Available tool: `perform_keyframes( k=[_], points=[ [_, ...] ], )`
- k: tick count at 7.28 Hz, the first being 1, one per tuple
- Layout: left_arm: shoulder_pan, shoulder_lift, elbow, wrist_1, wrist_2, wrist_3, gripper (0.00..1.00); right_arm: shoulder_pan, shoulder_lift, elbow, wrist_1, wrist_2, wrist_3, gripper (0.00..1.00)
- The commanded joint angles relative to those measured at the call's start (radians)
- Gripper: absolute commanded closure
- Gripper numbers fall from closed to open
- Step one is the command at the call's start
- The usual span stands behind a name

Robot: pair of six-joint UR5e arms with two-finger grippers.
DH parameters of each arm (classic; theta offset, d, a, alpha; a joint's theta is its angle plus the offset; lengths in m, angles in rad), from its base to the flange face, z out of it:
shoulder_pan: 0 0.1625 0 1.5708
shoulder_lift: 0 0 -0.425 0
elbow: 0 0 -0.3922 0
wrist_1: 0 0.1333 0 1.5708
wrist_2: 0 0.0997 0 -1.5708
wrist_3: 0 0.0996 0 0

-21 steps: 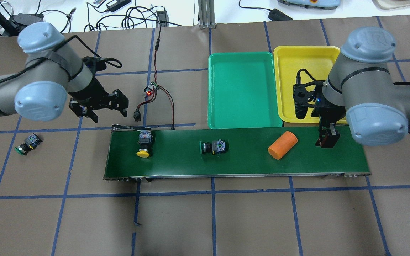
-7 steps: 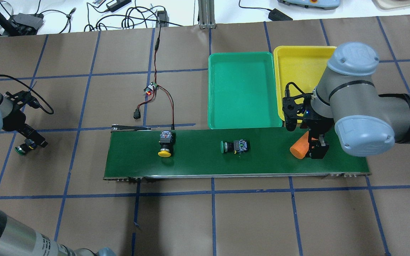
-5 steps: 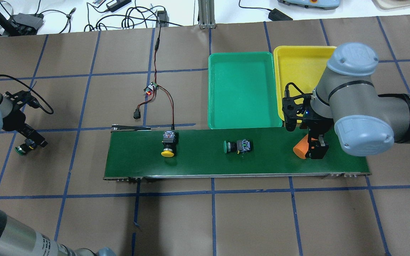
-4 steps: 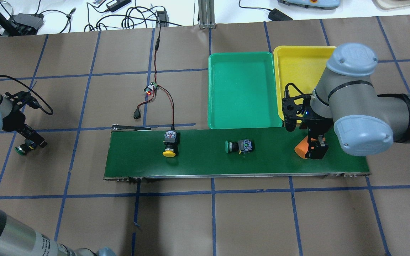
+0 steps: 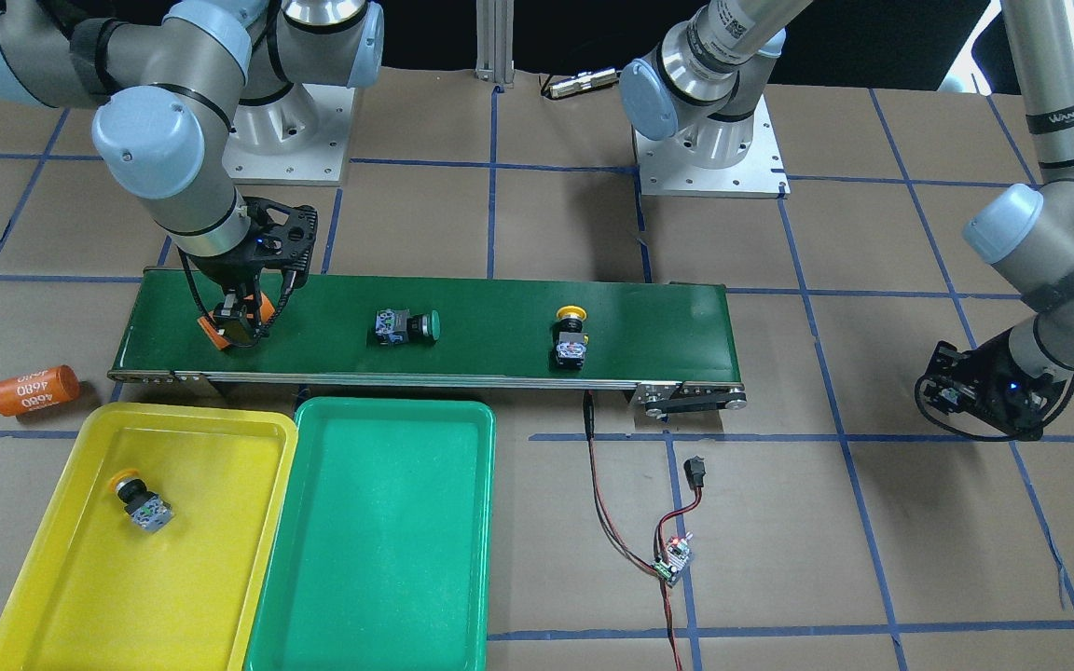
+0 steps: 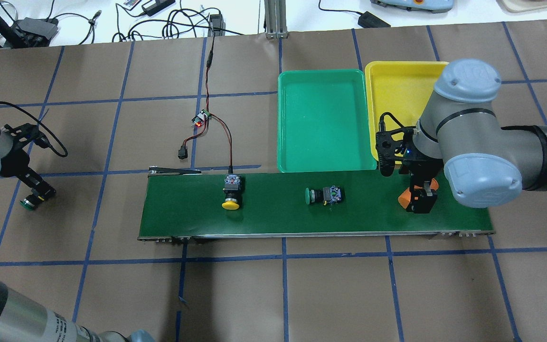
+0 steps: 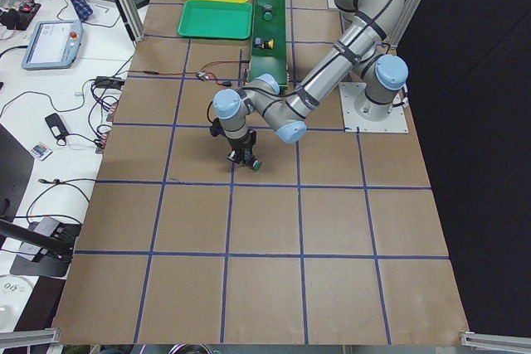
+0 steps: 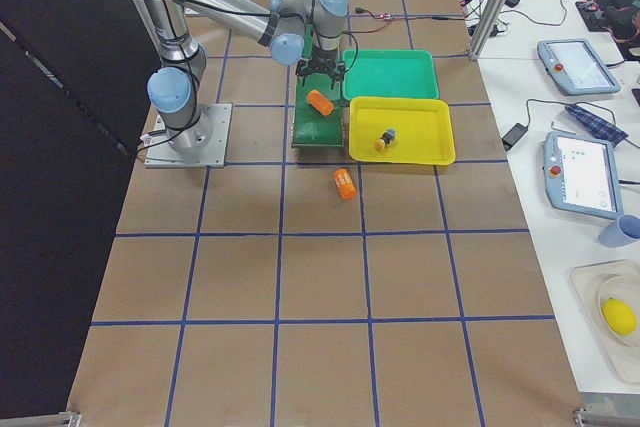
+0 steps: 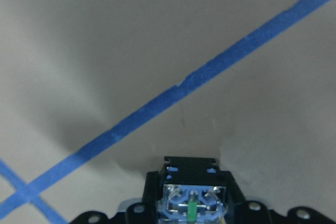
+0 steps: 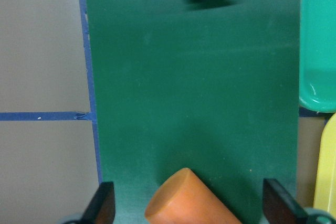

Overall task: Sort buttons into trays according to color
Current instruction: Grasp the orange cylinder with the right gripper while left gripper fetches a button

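Moved further along conveyor belt: yellow button, green button. Probably light, rigid; pinch across black body. Right fingers spread wide astride orange cylinder; left fingers closed on a button.

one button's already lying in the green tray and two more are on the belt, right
Not quite. The sorted button lies in the yellow tray, not the green tray, which holds none. The exterior front-facing view shows this. The rest stands: the yellow button and the green button do lie on the belt.
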Motion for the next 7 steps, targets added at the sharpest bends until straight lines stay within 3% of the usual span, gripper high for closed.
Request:
perform_keyframes(
  k=[1, 3, 5, 7],
  points=[
    [-0.169, 0.096, 0.001, -0.128, -0.011, -0.352, 1.00, 0.001, -0.004, 0.027, -0.037, 0.004, 0.003, 0.00],
    [-0.313, 0.184, -0.005, -0.258, -0.185, -0.706, 1.00, 0.001, -0.001, 0.027, -0.048, 0.004, 0.005, 0.00],
    [-0.465, 0.258, -0.038, -0.277, -0.202, -0.928, 1.00, 0.001, -0.001, 0.027, -0.049, 0.004, 0.008, 0.00],
    [-0.596, 0.258, -0.064, -0.264, -0.202, -1.195, 1.00, 0.001, 0.001, 0.027, -0.049, 0.004, 0.008, 0.00]
  ],
)
